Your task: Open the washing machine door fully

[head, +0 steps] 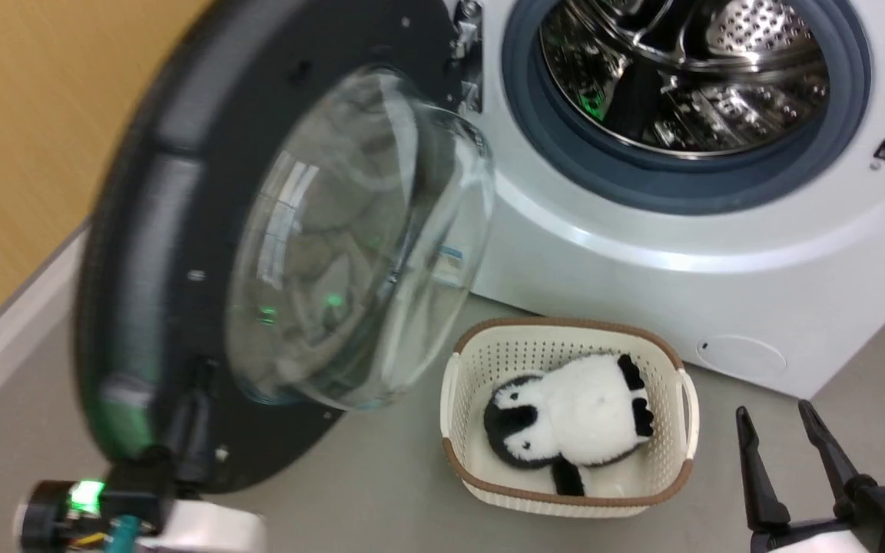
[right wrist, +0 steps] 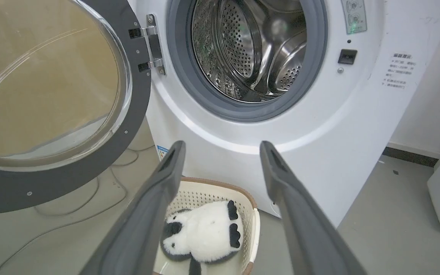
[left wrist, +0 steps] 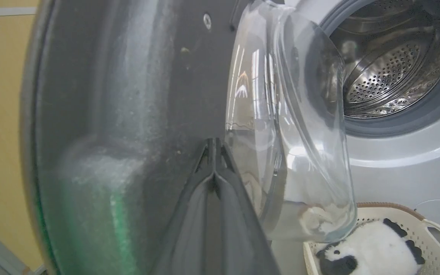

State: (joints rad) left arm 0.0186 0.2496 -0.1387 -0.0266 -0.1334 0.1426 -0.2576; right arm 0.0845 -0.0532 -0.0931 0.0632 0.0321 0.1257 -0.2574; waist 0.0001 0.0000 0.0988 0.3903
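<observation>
Head view: washing machine door swung wide, bowl facing the basket; left fingers closed, right fingers apart.

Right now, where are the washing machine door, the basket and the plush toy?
washing machine door (head: 335,246): head view, on its clear glass bowl.
basket (head: 558,349): head view, on its far inner wall.
plush toy (head: 573,415): head view, on its white belly.

Door: swung wide, left
Basket: before machine, plush inside
Left gripper: at door's lower rim
Right gripper: fingers apart
</observation>
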